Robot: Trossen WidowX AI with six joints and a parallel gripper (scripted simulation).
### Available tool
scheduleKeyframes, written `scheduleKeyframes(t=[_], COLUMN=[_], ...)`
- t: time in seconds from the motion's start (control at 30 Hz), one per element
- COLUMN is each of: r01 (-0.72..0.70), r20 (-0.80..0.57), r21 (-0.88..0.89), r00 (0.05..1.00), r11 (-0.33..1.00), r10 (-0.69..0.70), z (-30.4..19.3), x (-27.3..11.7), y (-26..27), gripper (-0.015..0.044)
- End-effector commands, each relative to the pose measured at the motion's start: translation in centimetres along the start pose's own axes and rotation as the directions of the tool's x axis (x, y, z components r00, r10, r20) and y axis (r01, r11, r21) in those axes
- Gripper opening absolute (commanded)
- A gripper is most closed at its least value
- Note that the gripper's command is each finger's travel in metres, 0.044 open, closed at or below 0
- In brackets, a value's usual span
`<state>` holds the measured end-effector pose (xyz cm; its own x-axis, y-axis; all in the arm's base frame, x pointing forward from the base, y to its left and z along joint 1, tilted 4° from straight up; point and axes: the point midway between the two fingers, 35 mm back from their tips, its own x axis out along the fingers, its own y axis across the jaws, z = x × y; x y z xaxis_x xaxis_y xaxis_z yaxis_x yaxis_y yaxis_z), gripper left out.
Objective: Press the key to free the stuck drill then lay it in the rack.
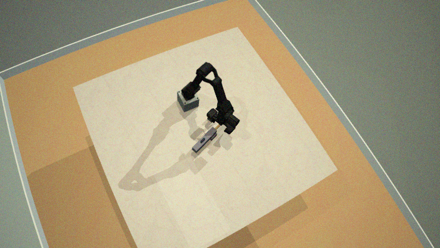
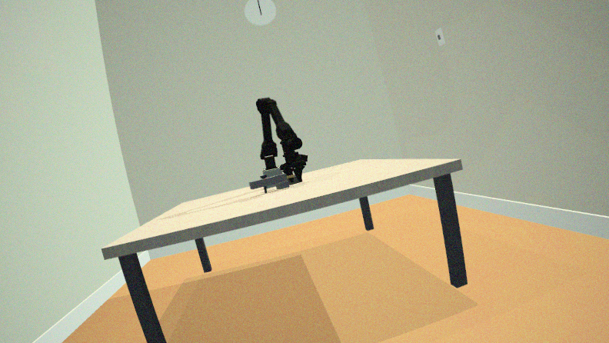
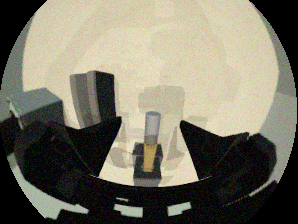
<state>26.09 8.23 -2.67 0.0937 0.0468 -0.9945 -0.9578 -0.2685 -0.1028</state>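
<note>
My gripper (image 1: 219, 124) (image 2: 294, 176) (image 3: 151, 121) is open. Its fingers stand wide on both sides of the drill (image 1: 218, 126) (image 2: 291, 176) (image 3: 149, 156), with gaps on both sides in the wrist view. The drill has an ochre part and a grey cylindrical end, and sticks out of the end of a long grey holder (image 1: 209, 135) (image 2: 257, 184). A small dark nub (image 1: 202, 140) on top of the holder looks like the key; whether it is down cannot be told. A grey and black upright block (image 3: 92, 100) at left in the wrist view may be the rack; I cannot make it out in the top and exterior views.
The arm's grey base (image 1: 188, 104) (image 3: 42, 105) stands behind and to one side of the gripper, at far left in the wrist view. The pale tabletop (image 1: 264, 154) (image 2: 341, 178) carries the arm and holder. Overlapping arm shadows fall around the holder.
</note>
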Motion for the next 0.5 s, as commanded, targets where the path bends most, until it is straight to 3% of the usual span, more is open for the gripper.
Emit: scheduleKeyframes(t=[0.0, 0.43, 0.47], r01=[0.000, 0.000, 0.000], r20=[0.000, 0.000, 0.000], r21=[-0.001, -0.001, -0.001], r00=[1.000, 1.000, 1.000], r11=[1.000, 1.000, 1.000], r10=[0.000, 0.000, 0.000], z=[0.03, 0.03, 0.03], x=[-0.01, -0.01, -0.01], y=[-0.01, -0.01, -0.01], gripper=[0.0361, 0.0020, 0.0013])
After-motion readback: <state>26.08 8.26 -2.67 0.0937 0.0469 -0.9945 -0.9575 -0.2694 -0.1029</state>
